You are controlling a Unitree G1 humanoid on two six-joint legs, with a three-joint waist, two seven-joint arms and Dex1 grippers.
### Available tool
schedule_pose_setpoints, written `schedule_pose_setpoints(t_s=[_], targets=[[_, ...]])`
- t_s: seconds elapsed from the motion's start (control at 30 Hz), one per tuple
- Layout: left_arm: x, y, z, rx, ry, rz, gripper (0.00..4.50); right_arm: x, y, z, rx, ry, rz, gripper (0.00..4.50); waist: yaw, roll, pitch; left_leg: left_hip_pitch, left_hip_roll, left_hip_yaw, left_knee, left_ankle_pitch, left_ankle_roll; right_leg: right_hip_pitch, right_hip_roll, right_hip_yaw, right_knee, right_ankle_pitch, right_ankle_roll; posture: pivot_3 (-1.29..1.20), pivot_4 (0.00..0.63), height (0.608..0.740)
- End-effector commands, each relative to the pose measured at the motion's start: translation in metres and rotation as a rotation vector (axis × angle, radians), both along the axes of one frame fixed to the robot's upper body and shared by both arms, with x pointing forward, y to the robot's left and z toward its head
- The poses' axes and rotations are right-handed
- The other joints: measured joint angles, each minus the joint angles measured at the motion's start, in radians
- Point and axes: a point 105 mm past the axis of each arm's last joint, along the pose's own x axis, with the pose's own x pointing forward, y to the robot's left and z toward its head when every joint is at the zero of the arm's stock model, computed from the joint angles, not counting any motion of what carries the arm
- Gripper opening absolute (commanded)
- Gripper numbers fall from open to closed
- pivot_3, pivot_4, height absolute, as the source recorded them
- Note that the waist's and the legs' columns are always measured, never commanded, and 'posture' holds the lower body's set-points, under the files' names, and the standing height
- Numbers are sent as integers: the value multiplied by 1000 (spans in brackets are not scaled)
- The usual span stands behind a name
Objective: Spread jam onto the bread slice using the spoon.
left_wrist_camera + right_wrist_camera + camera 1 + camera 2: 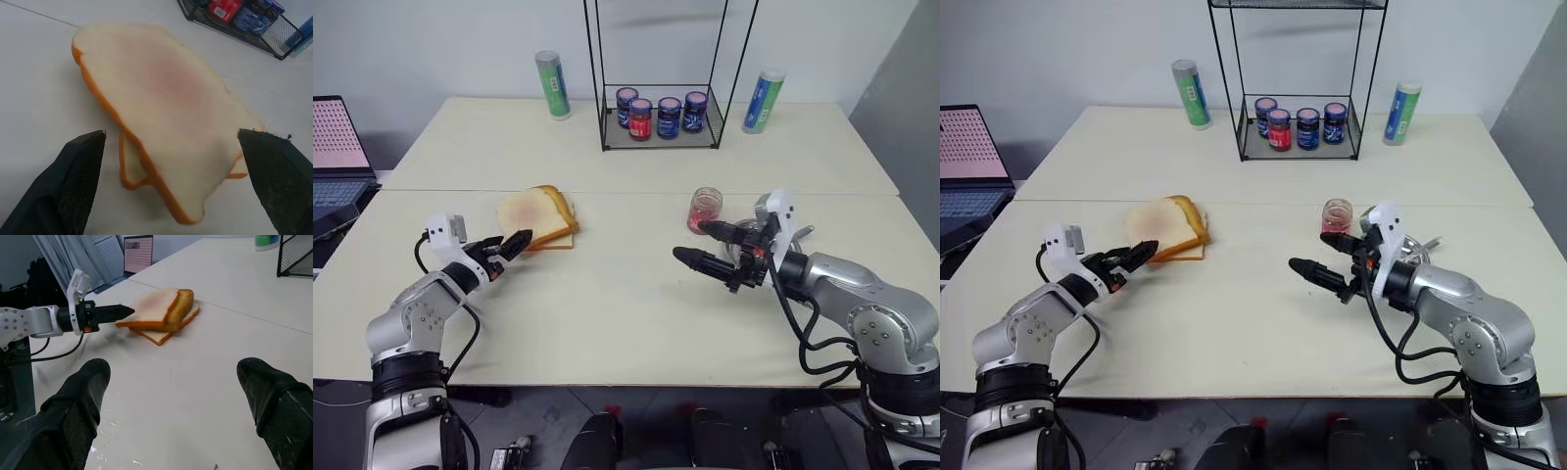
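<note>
Left eye view: left tool [514,244] spread apart, its tips at the near edge of the bread slice [532,213], which lies at about 10 o'clock on the surface [607,313], atop a golden toasted piece [566,208].
Left eye view, right side: right tool [705,247] apart and holding nothing, pointing toward 9 o'clock; jar of jam [704,210] just behind it at about 2 o'clock.
Right eye view: steel dish [1416,247] sits behind the right wrist; I cannot make out the spoon.
Left wrist view: faint pink blush already on the slice [166,93]; black fingers [80,161] flank its near corner without touching.
Right wrist view: all three stacked pieces lie ahead, well apart from this tool [173,396].
Step in hand: likely steadying the bread; no jam being carried.
Next move calls for: right tool turning back toward the dish to find and pick up the spoon, then dipping into the jar.
</note>
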Motion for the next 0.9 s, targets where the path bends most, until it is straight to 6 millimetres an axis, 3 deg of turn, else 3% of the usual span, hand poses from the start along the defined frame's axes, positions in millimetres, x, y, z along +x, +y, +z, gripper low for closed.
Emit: schedule_pose_setpoints(t_s=[0.03,0.63,0.83,0.9], targets=[[2,2,11,26,-54,-4,3786,-2,3,11,10,-49,11,4500,0,0,0,0,0,0,0,0,0,0,0,0,0,0,0,0,150,740],[10,10,21,53,-90,27,57,13,-7,13,48,-64,-88,4500,4,0,0,0,0,0,0,0,0,0,0,0,0,0,0,0,150,740],[13,12,36,77,-133,28,22,15,-8,14,45,-71,-102,4500,5,0,0,0,0,0,0,0,0,0,0,0,0,0,0,0,150,740],[13,7,59,30,-183,14,22,13,-11,14,34,-70,-103,4500,6,0,0,0,0,0,0,0,0,0,0,0,0,0,0,0,150,740]])
